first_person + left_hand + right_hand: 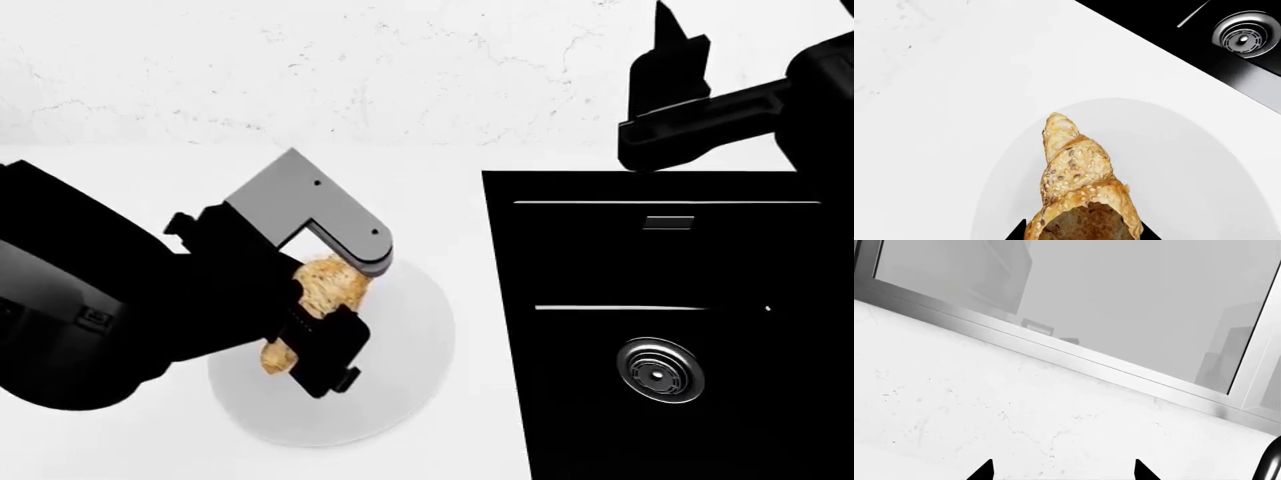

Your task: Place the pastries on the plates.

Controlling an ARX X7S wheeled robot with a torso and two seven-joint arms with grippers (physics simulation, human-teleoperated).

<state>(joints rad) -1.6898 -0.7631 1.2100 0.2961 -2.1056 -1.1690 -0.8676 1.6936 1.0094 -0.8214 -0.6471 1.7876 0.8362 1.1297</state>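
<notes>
Over plain plate (400, 390), just left of sink (667, 330): left gripper (318, 330) clamped on croissant (320, 295), fingers either side of it, pastry up off plate surface. Left wrist view confirms: croissant (1077, 185) w/ dark speckles, tapered tip pointing away from cam, wide end at frame edge btwn dark finger tips, grey-white plate (1187, 170) underneath. Contact btwn croissant and plate — can't tell from either view. Plate sits on white counter (120, 440), near sink's left edge, not touching it. Drain (657, 372) in sink basin, well right of plate; also seen at corner of left wrist view (1246, 34). Right gripper (667, 90) raised high above sink's back edge, against marble wall (334, 70). Right wrist view: two dark fingertips (982, 472) well apart, nothing btwn them, so wide open; facing marble wall and metal-framed window (1121, 305). Second pastry and floral plate not visible in any view.
</notes>
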